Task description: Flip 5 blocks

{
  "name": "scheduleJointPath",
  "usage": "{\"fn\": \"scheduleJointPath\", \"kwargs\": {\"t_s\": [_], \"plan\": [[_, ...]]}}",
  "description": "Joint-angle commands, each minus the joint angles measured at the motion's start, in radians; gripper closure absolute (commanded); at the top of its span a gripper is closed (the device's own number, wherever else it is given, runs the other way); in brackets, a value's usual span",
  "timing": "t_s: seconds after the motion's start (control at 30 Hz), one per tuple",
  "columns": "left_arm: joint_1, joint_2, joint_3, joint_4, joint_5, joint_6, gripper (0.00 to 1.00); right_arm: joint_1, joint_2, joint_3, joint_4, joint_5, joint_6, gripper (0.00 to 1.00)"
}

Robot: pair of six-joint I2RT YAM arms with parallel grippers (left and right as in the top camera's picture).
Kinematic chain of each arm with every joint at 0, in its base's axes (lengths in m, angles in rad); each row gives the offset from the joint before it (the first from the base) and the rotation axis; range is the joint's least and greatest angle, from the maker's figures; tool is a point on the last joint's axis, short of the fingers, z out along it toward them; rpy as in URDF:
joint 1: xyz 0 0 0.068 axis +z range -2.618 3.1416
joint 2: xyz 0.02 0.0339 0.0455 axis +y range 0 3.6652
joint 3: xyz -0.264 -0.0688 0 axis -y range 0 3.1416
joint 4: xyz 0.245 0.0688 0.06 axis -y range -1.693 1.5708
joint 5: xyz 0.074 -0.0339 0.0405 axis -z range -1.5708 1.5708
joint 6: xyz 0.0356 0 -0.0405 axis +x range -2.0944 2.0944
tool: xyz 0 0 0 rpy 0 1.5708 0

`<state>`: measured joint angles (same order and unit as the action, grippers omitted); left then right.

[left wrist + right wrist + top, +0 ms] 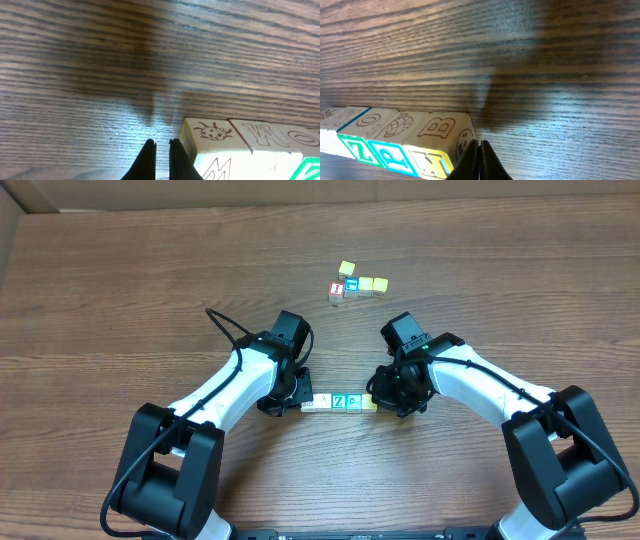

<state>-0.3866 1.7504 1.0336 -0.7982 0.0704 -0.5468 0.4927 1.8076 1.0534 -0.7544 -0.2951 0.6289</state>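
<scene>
Blocks: five blocks (338, 402) are set in one tight row, neighbours touching; all places below are given from this row.
Row axis: the long axis runs side to side across the table (120, 270), with one end turned to each claw.
Left claw (161, 152): fully shut, tips together, nothing held; it is placed just off the row's left end.
Right claw (479, 152): fully shut, nothing held; it is placed just off the row's right end.
Key relation: the row is bracketed end-on between the two claws, and neither arm is clearly nearer.
Left wrist view: the ladybug block (212, 132) at the row's end is seen just right of the tips, with a thin gap suggested.
Right wrist view: the tips are seen hard against the B block (440, 127); contact is likely but not certain. A green Z face (357, 149) is shown on the row's side.
Overhead only: spare cubes (357, 283) are shown well beyond the row's far side.
Next move (judged): an even push from both ends is called for, since the row could buckle.
</scene>
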Motion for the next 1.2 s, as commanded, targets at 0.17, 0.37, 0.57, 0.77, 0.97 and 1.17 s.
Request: {"fn": "scheduleJointPath", "kwargs": {"t_s": [0.17, 0.37, 0.57, 0.77, 0.97, 1.17], "plan": [[-0.006, -0.003, -0.006, -0.012, -0.015, 0.027, 0.96, 0.006, 0.001, -0.006, 0.0, 0.013, 0.005, 0.96], [-0.006, -0.003, -0.006, -0.01, 0.001, 0.027, 0.96, 0.006, 0.001, -0.006, 0.001, 0.002, 0.005, 0.96], [-0.006, -0.003, -0.006, 0.011, 0.001, 0.027, 0.96, 0.006, 0.001, -0.006, 0.001, -0.023, 0.005, 0.96], [-0.006, -0.003, -0.006, 0.021, 0.002, 0.027, 0.96, 0.006, 0.001, -0.006, 0.001, -0.037, 0.013, 0.96], [-0.006, -0.003, -0.006, 0.026, 0.001, 0.027, 0.96, 0.015, 0.001, -0.006, -0.001, -0.051, 0.057, 0.96], [-0.006, -0.003, -0.006, 0.046, 0.001, 0.027, 0.95, 0.046, 0.001, -0.006, -0.001, -0.058, 0.126, 0.96]]}}
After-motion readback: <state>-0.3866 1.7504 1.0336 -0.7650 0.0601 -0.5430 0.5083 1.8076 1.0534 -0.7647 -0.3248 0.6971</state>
